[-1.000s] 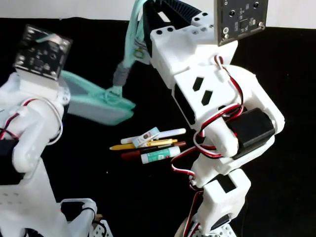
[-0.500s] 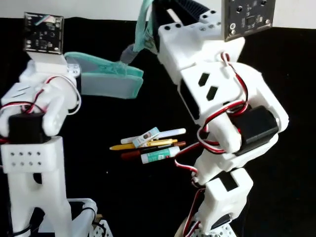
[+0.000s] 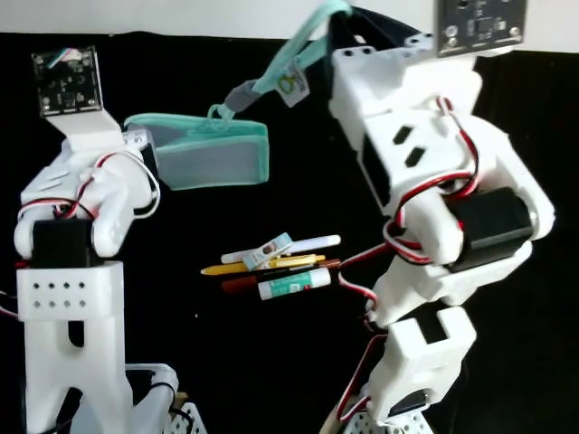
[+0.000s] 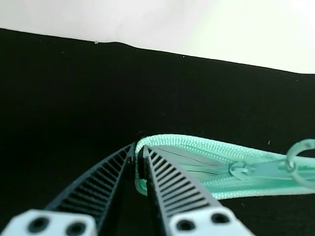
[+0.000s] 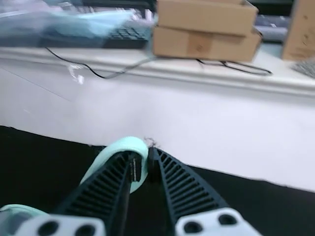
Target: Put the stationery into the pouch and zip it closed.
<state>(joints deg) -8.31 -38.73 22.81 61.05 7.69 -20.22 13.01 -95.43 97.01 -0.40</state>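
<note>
We log: left gripper (image 4: 139, 164) clenched on pouch (image 3: 213, 161) end | right gripper (image 5: 144, 166) clenched on strap (image 5: 120, 146) | stationery (image 3: 276, 265) on table (image 3: 190, 303).

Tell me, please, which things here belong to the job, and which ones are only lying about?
For the job:
- pouch, gripped at one end by the left gripper
- its strap, held by the right gripper
- stationery pile on the table, with a glue stick

Lying about:
- cardboard boxes
- keyboard
- cable
</note>
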